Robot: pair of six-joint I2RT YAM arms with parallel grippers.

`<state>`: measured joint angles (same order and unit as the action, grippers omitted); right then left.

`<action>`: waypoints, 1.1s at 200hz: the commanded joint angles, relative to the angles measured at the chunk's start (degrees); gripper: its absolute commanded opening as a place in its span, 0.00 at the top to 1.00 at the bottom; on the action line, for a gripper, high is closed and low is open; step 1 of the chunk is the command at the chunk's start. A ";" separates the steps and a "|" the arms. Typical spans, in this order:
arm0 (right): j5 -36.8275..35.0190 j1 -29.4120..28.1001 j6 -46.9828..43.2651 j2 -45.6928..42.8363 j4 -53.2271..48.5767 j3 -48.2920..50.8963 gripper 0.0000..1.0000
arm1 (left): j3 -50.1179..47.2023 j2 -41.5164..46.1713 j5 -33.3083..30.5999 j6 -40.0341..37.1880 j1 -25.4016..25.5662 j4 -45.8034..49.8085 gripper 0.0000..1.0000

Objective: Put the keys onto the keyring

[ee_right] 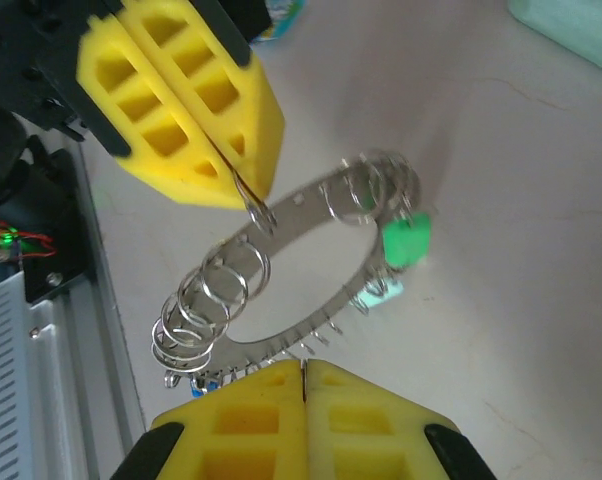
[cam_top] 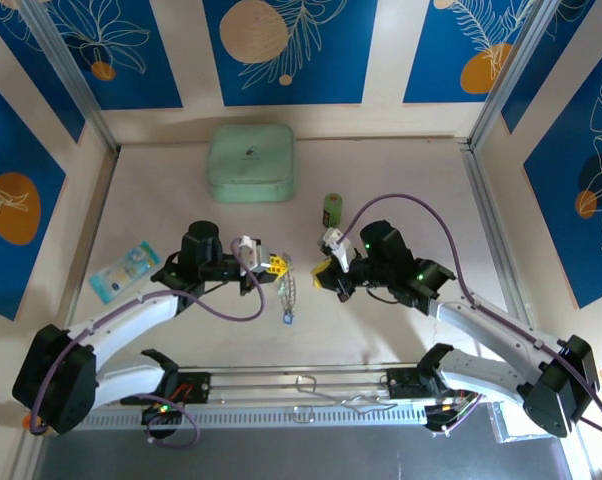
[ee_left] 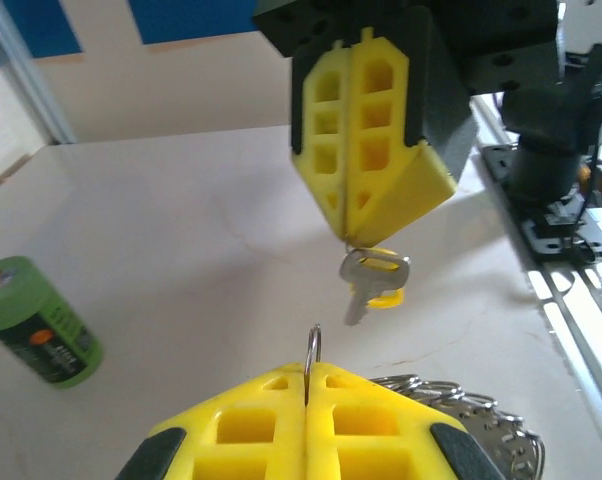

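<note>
The keyring (ee_right: 281, 215) (cam_top: 288, 290) is a thin silvery hoop strung with several small split rings. It hangs off the table between the two grippers. My left gripper (ee_left: 308, 375) is shut on one split ring (ee_left: 313, 345) of the hoop, and its yellow fingers (ee_right: 181, 100) face the right wrist camera. My right gripper (ee_right: 303, 368) is shut on a yellow-headed key (ee_left: 374, 280), which dangles from its fingertips (ee_left: 366, 150) just above that split ring without touching it. A green key (ee_right: 406, 240) and a pale blue one (ee_right: 381, 292) hang on the hoop.
A mint-green square box (cam_top: 251, 162) sits at the back. A small upright green cylinder (cam_top: 332, 209) stands behind the right gripper. A blue packet (cam_top: 126, 270) lies at the left. A metal rail (cam_top: 301, 385) runs along the near edge.
</note>
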<state>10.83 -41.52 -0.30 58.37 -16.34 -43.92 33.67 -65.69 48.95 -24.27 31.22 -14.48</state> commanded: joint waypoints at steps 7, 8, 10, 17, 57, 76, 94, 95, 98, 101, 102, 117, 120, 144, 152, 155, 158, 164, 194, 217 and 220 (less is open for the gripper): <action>5.75 0.30 -2.82 1.67 0.50 -3.07 1.00 | 1.69 -0.82 4.51 1.39 1.49 -0.78 1.00; 5.77 0.30 -2.80 1.75 0.55 -3.08 1.00 | 1.72 -0.87 4.54 1.50 1.52 -0.84 1.00; 5.78 0.30 -2.65 1.82 0.72 -3.10 1.00 | 1.70 -0.92 4.57 1.66 1.60 -1.08 1.00; 5.93 0.30 -2.36 2.07 1.27 -3.13 1.00 | 1.79 -1.08 4.51 2.17 1.65 -1.50 1.00; 8.87 0.05 -0.60 3.21 4.44 -3.01 1.00 | 1.59 -1.28 1.46 2.01 2.35 -1.67 1.00; 9.42 -0.45 -0.29 4.18 4.97 -3.22 1.00 | 1.24 -1.26 0.39 2.45 2.52 -2.46 1.00; 9.80 -0.58 0.34 4.74 6.01 -3.25 1.00 | 1.24 -1.45 -0.08 2.54 2.58 -2.66 1.00; 9.81 -0.63 0.36 4.82 6.08 -3.22 1.00 | 1.23 -1.45 -0.12 2.51 2.60 -2.66 1.00; 9.91 -0.66 0.45 4.90 6.32 -3.19 1.00 | 1.23 -1.46 -0.16 2.51 2.61 -2.66 1.00; 9.91 -0.67 0.54 4.98 6.47 -3.24 1.00 | 1.26 -1.41 -0.21 2.45 2.61 -2.64 1.00; 9.91 -0.67 0.60 4.94 6.48 -3.26 1.00 | 1.24 -1.44 -0.23 2.46 2.62 -2.65 1.00; 10.00 -0.74 1.07 5.22 7.68 -3.03 1.00 | 1.23 -1.50 -0.51 2.48 2.63 -2.66 1.00; 10.00 -0.76 1.12 5.30 7.85 -3.00 1.00 | 1.25 -1.50 -0.52 2.48 2.69 -2.66 1.00; 9.91 -0.79 1.46 6.17 8.32 -3.25 1.00 | 1.26 -1.53 -0.70 2.30 2.70 -2.66 1.00; 9.82 -0.85 1.61 6.55 8.33 -3.44 1.00 | 1.24 -1.48 -0.78 2.30 2.65 -2.66 1.00; 9.75 -0.85 1.69 6.58 8.34 -3.53 1.00 | 1.22 -1.46 -0.78 2.30 2.70 -2.66 1.00; 9.75 -0.85 1.70 6.80 8.27 -3.58 1.00 | 1.23 -1.46 -0.78 2.28 2.69 -2.66 1.00; 9.74 -0.92 1.77 7.06 8.25 -3.71 1.00 | 1.23 -1.39 -0.87 2.23 2.72 -2.66 1.00; 7.66 -1.02 2.20 7.64 8.19 -4.05 1.00 | 1.11 -1.11 -0.83 1.89 2.79 -2.66 1.00; 4.50 -0.94 2.95 7.73 7.34 -4.41 1.00 | 0.87 -0.75 -0.87 1.26 2.79 -2.83 1.00; 4.22 -0.93 3.01 7.73 7.25 -4.49 1.00 | 0.77 -0.63 -0.86 1.13 2.79 -2.90 1.00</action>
<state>17.76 -42.06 1.54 65.91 -9.02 -46.28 33.67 -67.00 47.29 -22.39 33.50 -14.52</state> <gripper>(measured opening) 0.054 0.043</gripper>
